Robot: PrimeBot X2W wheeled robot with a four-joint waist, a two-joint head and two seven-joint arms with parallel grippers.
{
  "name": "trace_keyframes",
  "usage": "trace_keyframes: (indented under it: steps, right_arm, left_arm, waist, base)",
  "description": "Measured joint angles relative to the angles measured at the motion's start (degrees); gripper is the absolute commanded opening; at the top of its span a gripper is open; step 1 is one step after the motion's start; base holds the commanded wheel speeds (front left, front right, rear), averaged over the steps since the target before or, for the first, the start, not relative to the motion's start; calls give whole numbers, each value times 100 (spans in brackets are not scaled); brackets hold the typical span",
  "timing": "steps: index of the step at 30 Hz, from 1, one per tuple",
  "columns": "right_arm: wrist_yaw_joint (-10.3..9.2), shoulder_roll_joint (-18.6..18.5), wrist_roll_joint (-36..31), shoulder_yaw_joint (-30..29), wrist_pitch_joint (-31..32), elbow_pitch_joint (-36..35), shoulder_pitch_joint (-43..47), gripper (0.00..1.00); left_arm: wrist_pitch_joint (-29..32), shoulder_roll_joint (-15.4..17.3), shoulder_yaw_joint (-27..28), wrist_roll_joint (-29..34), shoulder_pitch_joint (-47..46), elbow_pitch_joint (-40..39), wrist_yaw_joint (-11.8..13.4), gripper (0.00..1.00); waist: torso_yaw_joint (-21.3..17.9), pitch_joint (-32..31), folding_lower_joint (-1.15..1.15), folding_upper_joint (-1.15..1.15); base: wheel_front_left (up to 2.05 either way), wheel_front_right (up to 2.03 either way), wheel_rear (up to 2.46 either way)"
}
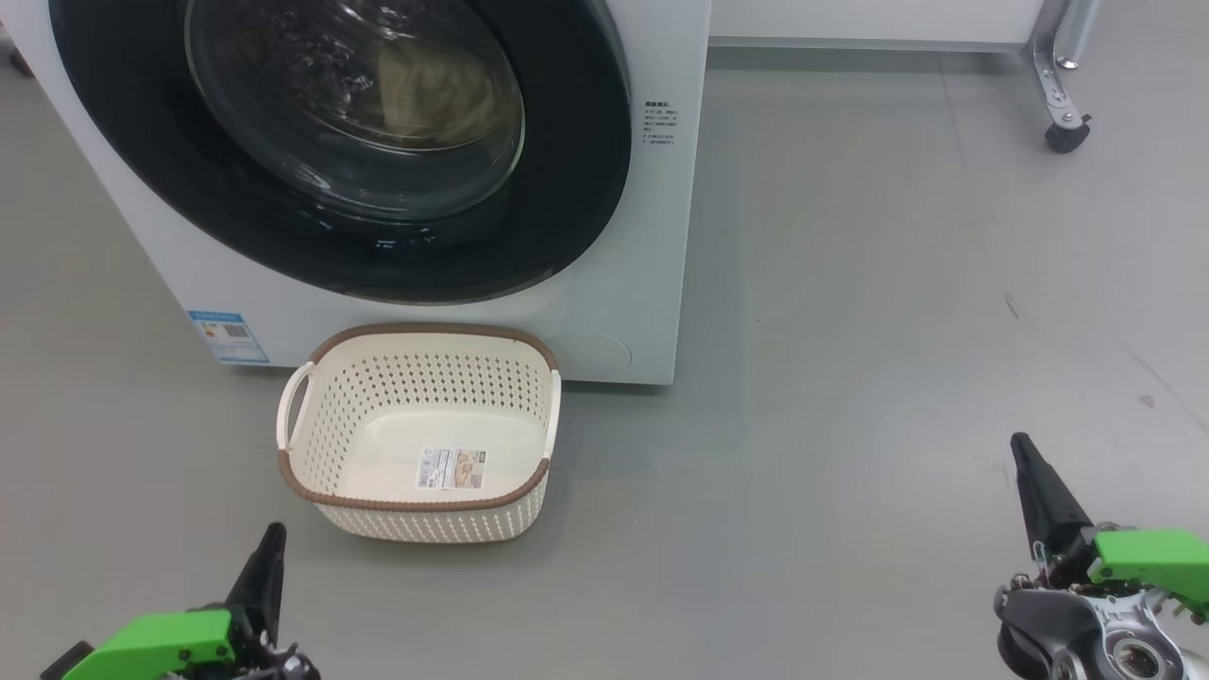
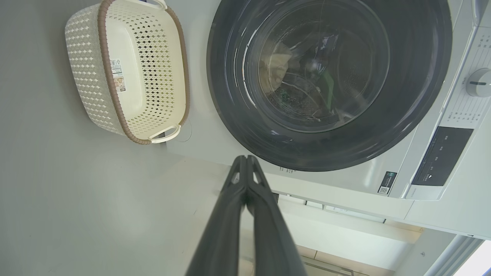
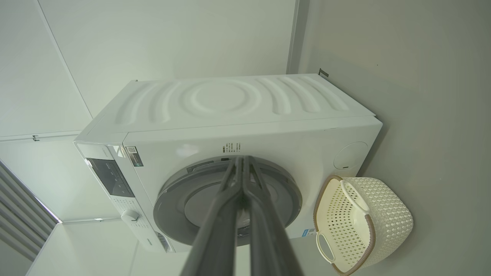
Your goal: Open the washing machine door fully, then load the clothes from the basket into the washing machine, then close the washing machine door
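Front-loading washing machine on a grey floor, seen from the robot's head. The washing machine door, a glossy black ring round a bulging glass bowl, lies flush against the white front and faces the robot. Through the glass, pale yellow clothes lie heaped inside the drum. The basket stands upright on the floor just before the machine's lower front edge, between the blue label and the round cover; whether it touches the machine cannot be told. Its opening faces up, its long axis runs parallel to the machine's front, and its white handles sit at the short ends. Its bare base carries a printed sticker. The left hand is clenched, fingers pressed together, grasping nothing, near the basket's front left corner. The right hand, likewise clenched and grasping nothing, hangs over the floor well apart from the basket.
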Motion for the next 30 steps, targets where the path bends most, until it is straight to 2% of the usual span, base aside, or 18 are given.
trace_keyframes:
  steps: [30]
  right_arm:
    - [-1, -1, 0, 1, 0, -1, -1, 0]
  left_arm:
    - [43, -23, 29, 1, 0, 0, -1, 0]
  waist:
    - [0, 0, 0, 0]
  base:
    - [0, 0, 0]
